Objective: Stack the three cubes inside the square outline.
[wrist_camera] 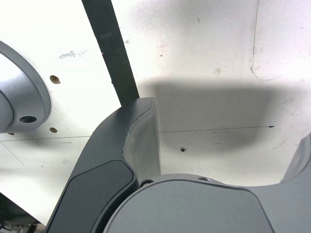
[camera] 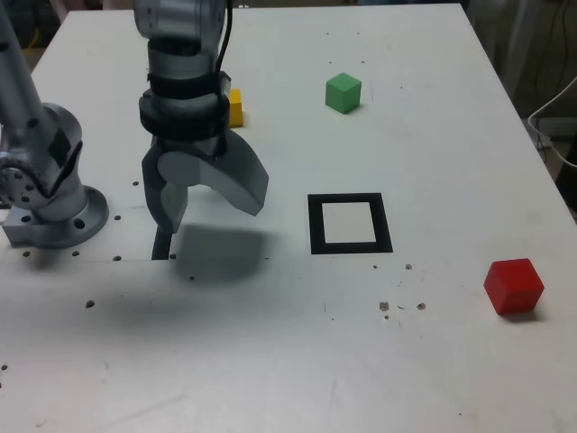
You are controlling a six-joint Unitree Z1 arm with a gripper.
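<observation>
- The end effector (camera: 206, 200) hangs open and empty over the bench (camera: 270, 361).
- Yellow cube (camera: 236, 106) sits just behind it; green cube (camera: 343, 93) far, red cube (camera: 514, 285) near right; square outline (camera: 350, 223) empty.
- Best centre the jaws squarely over the yellow cube before descending.

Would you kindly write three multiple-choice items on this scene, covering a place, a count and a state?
1. Which cube lies nearest the exterior view's right edge?
A. red B. green C. yellow
2. How many cubes sit inside the square outline?
A. none B. one C. two
3. How is the gripper?
A. shut on a cube B. open and empty C. shut on nothing

Key: 1 A, the red cube lies far right, beyond the green cube and yellow cube. 2 A, the square outline has a bare white centre. 3 B, the gripper has spread jaws with nothing between.
</observation>
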